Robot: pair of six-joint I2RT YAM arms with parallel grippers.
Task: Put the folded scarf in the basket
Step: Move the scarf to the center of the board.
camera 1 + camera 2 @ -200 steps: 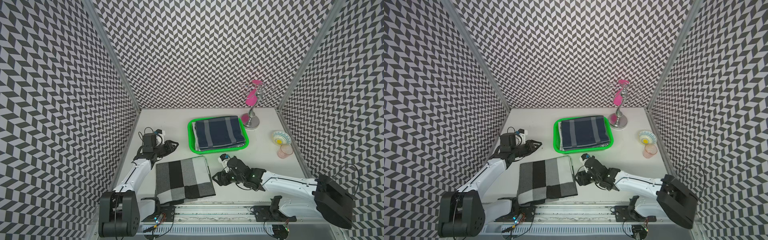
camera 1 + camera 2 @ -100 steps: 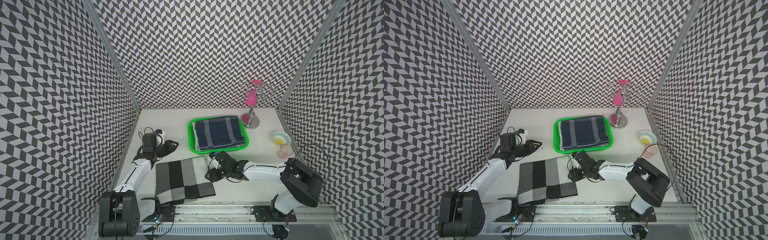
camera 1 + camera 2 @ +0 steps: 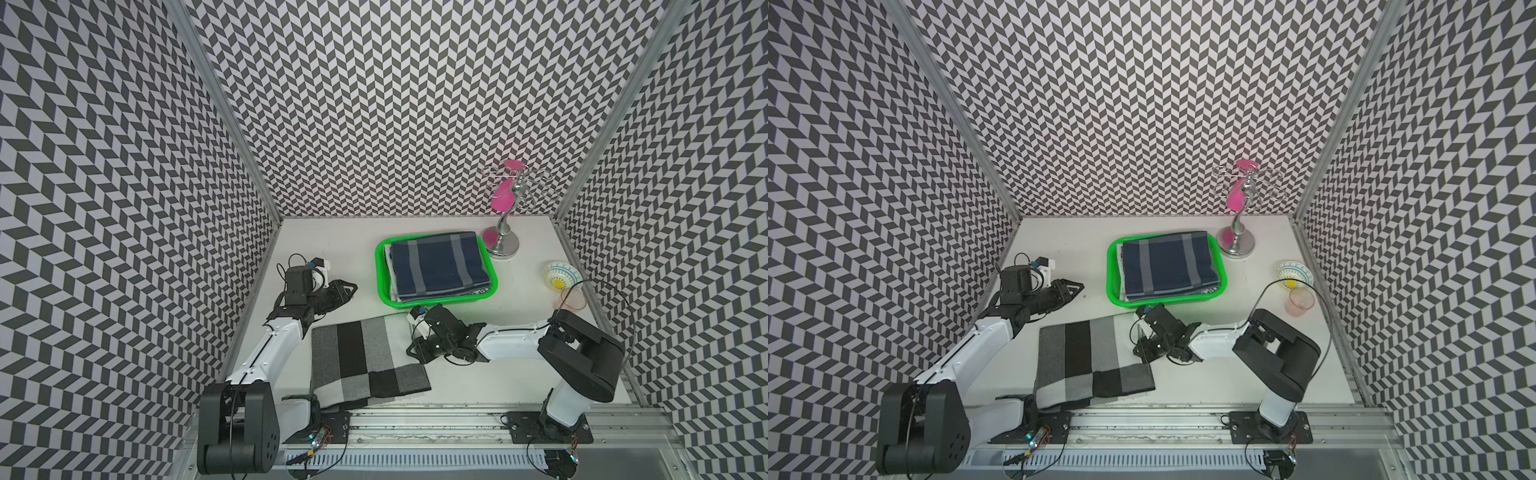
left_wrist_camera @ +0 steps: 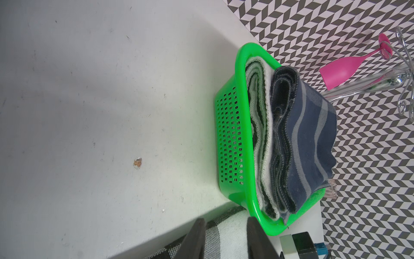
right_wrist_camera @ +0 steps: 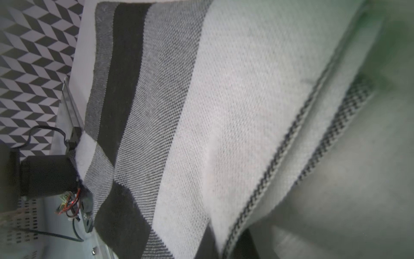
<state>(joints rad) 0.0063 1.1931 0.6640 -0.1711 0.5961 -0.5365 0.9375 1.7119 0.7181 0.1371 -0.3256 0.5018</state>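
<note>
Just outside the basket [image 3: 379, 274], the checked scarf [image 3: 361, 361] is pinched at one edge

On the white worktop [image 3: 519, 374] the folded grey, black and white checked scarf lies flat at the front, close to the green basket but not in it. The basket sits farther back, filled by a navy striped scarf [image 3: 436, 266]. The right gripper [image 3: 415, 347] is clamped on the checked scarf's right edge; the right wrist view shows the hem between its fingers [image 5: 246, 246]. The left gripper [image 3: 349, 291] hangs over bare worktop beside the basket, jaws apart and empty
</note>
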